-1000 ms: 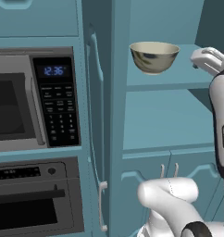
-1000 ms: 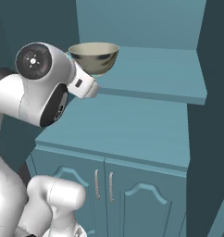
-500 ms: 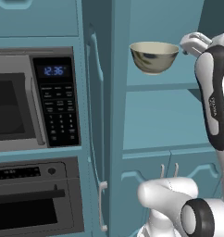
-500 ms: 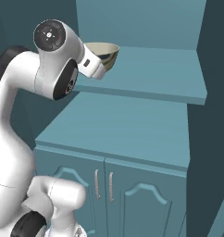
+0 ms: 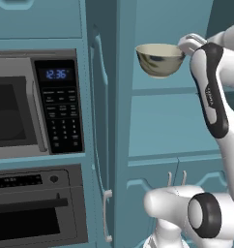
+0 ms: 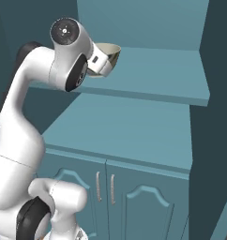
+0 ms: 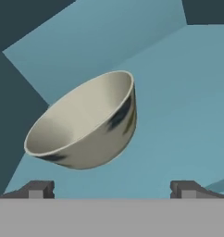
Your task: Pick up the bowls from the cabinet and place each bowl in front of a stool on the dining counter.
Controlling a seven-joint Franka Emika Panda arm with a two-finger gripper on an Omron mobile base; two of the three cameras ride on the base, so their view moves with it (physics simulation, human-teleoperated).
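Approach to first bowl (image 7: 86, 125) on cabinet shelf (image 6: 157, 79): fingers (image 7: 37, 190) spread, empty; next, straddle rim and clench

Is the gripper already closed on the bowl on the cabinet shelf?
No. In the hand view the gripper has both fingertips spread wide, short of the bowl, touching nothing.

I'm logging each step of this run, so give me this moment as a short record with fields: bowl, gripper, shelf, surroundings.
bowl: cream bowl with dark mottled marks, upright on the cabinet shelf
gripper: gripper open, level with the bowl and facing it, not touching it
shelf: teal shelf, above two panelled doors with thin handles
surroundings: microwave and oven column left of the cabinet
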